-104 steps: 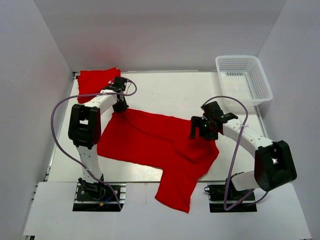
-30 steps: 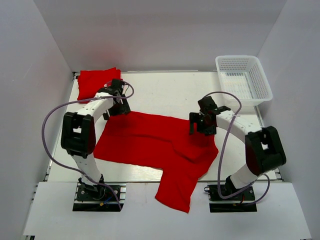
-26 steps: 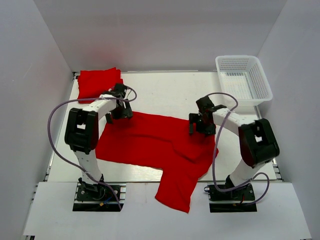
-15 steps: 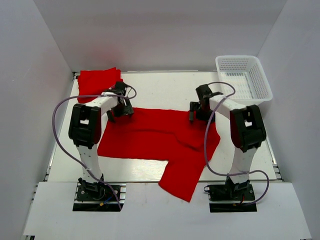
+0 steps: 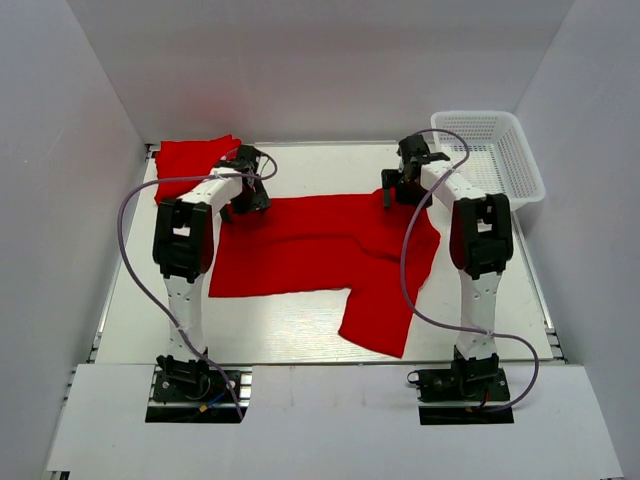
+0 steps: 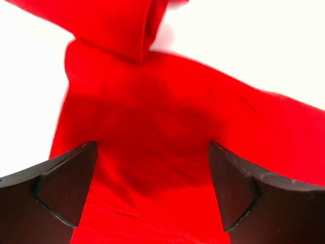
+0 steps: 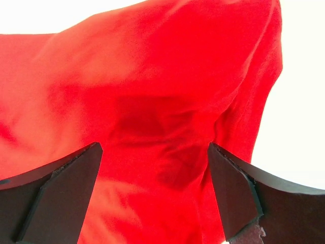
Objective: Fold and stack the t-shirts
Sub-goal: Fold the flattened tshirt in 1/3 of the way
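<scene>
A red t-shirt [image 5: 320, 245] lies spread across the middle of the white table, one part trailing toward the near edge. A folded red t-shirt [image 5: 190, 160] sits at the far left corner. My left gripper [image 5: 250, 203] is down on the spread shirt's far left edge, and my right gripper [image 5: 395, 198] on its far right edge. In the left wrist view the fingers [image 6: 66, 188] stand wide apart over red cloth [image 6: 167, 127]. The right wrist view shows the same: wide-set fingers [image 7: 238, 198] with wrinkled red cloth [image 7: 152, 101] between them. Both are open.
A white mesh basket [image 5: 475, 115] stands at the far right corner, close beside the right arm. A rolled fold of red cloth [image 6: 122, 25] lies just ahead of the left gripper. White walls close in the table on three sides.
My right gripper has moved toward the far side of the table, and the spread shirt has slid that way with it. Its trailing part has come back from the near edge.
</scene>
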Robot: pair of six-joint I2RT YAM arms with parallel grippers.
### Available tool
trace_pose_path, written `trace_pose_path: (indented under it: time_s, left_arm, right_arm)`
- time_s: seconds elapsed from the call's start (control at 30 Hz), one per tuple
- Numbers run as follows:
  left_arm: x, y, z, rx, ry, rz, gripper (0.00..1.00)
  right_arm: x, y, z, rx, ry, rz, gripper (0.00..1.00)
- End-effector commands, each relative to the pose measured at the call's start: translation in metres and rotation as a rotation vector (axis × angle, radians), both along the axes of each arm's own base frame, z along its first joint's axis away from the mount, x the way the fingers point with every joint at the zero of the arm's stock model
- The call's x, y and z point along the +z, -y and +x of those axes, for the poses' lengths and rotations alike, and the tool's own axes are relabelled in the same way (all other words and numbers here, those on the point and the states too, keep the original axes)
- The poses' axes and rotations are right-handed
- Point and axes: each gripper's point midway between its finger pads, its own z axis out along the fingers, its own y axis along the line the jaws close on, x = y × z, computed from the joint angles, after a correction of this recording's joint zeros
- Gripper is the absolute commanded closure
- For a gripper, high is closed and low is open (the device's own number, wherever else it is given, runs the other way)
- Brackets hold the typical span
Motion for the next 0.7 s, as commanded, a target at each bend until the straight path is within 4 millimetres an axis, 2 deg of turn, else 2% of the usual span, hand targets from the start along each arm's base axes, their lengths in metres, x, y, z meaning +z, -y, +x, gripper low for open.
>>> trace_pose_path:
  time_s: [0.0,0.03,0.07,0.1,0.17,0.2,0.23,0.27,0.3,0.33,0.37,0.4,0.43,0.47,0.5,0.53,0.6,0.67]
  left_arm:
    - [0.055,-0.006,0.015,-0.038,0.101,0.057,0.00]
    - [0.067,-0.006,0.019,-0.046,0.128,0.056,0.00]
    - [0.078,-0.006,0.021,-0.053,0.156,0.054,0.00]
    - [0.099,-0.005,0.021,-0.077,0.194,0.048,0.00]
    - [0.112,-0.007,0.013,-0.090,0.210,0.052,0.00]
    - [0.130,-0.008,0.010,-0.088,0.248,0.045,0.00]
    - [0.132,-0.012,0.001,-0.083,0.236,0.058,0.00]
    - [0.134,-0.015,-0.009,-0.083,0.221,0.061,0.00]
    - [0.136,-0.019,-0.017,-0.069,0.216,0.072,0.00]
    - [0.139,-0.025,-0.036,-0.051,0.205,0.082,0.00]
    - [0.136,-0.028,-0.049,-0.040,0.182,0.080,0.00]
    - [0.134,-0.032,-0.061,-0.023,0.168,0.087,0.00]
    - [0.130,-0.036,-0.083,0.011,0.151,0.075,0.00]
    - [0.126,-0.038,-0.095,0.022,0.141,0.071,0.00]
    - [0.123,-0.040,-0.104,0.022,0.140,0.072,0.00]
    - [0.106,-0.040,-0.123,0.025,0.091,0.058,0.00]
    - [0.099,-0.043,-0.145,0.028,0.072,0.047,0.00]
    - [0.094,-0.042,-0.156,0.040,0.062,0.031,0.00]
  right_arm:
    - [0.068,-0.015,-0.003,0.108,0.107,0.069,0.10]
    - [0.069,-0.015,-0.009,0.111,0.106,0.070,0.10]
    - [0.081,-0.019,-0.016,0.137,0.120,0.104,0.10]
    - [0.092,-0.020,-0.022,0.145,0.140,0.116,0.10]
    - [0.100,-0.021,-0.036,0.153,0.148,0.116,0.10]
    - [0.102,-0.021,-0.042,0.156,0.149,0.111,0.10]
    - [0.125,-0.020,-0.051,0.165,0.195,0.115,0.10]
    - [0.105,-0.019,-0.071,0.173,0.134,0.100,0.10]
    - [0.106,-0.019,-0.079,0.179,0.133,0.089,0.10]
    - [0.122,-0.020,-0.094,0.189,0.148,0.093,0.10]
    - [0.103,-0.022,-0.117,0.202,0.080,0.083,0.10]
    - [0.101,-0.023,-0.127,0.205,0.064,0.083,0.10]
    - [0.105,-0.030,-0.145,0.227,0.057,0.104,0.10]
    - [0.106,-0.036,-0.152,0.243,0.056,0.128,0.10]
    - [0.101,-0.050,-0.170,0.291,0.028,0.164,0.10]
    - [0.093,-0.055,-0.182,0.308,-0.001,0.178,0.10]
    - [0.079,-0.066,-0.199,0.344,-0.051,0.176,0.10]
    - [0.066,-0.066,-0.201,0.317,-0.087,0.155,0.10]
